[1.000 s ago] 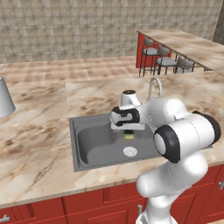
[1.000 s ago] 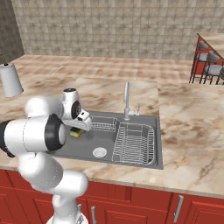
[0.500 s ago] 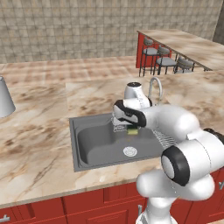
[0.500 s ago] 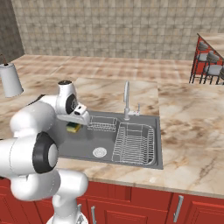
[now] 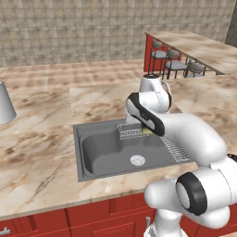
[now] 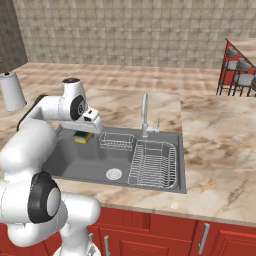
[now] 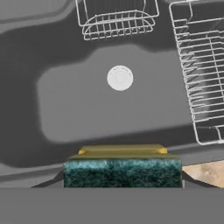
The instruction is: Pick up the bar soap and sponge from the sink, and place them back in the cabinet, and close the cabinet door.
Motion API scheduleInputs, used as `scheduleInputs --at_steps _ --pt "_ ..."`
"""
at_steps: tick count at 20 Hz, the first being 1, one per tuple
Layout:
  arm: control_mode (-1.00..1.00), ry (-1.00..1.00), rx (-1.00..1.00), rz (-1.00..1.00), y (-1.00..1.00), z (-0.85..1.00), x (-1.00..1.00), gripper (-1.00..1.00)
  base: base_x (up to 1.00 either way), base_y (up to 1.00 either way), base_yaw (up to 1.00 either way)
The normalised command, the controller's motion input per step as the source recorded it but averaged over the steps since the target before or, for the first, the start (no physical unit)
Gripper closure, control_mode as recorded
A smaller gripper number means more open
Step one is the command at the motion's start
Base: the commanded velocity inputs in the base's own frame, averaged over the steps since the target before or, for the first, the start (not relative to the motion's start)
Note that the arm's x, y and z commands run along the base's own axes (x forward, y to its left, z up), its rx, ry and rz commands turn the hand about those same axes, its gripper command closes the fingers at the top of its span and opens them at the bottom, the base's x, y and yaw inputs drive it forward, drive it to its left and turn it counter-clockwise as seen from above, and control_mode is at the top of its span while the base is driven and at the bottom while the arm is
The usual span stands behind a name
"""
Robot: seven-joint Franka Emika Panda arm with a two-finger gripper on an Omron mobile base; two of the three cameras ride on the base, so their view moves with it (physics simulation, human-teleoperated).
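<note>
My fingertips are hidden behind the sponge (image 7: 122,173); I can't spot the bar soap. My gripper (image 6: 84,133) is clamped on the sponge, held above the sink's (image 6: 80,165) front edge, arm bent over the counter (image 6: 210,165). The basin around the drain (image 7: 120,78) is bare beside the wire rack (image 7: 199,74).

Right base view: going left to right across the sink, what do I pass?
Claw shut on the sponge → small wire basket → chrome tap → wire dish rack → right rim of the sink.
</note>
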Motion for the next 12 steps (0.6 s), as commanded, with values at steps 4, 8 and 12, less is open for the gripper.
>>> scheduleInputs --at_steps 4,8,12 --pt "-1.0 0.0 0.0 0.07 -0.15 0.72 -0.46 1.0 0.0 0.0 0.0" --pt "-1.0 0.0 0.0 0.06 -0.13 0.68 -0.49 1.0 0.0 0.0 0.0" --pt "-1.0 0.0 0.0 0.03 -0.16 0.64 -0.5 1.0 0.0 0.0 0.0"
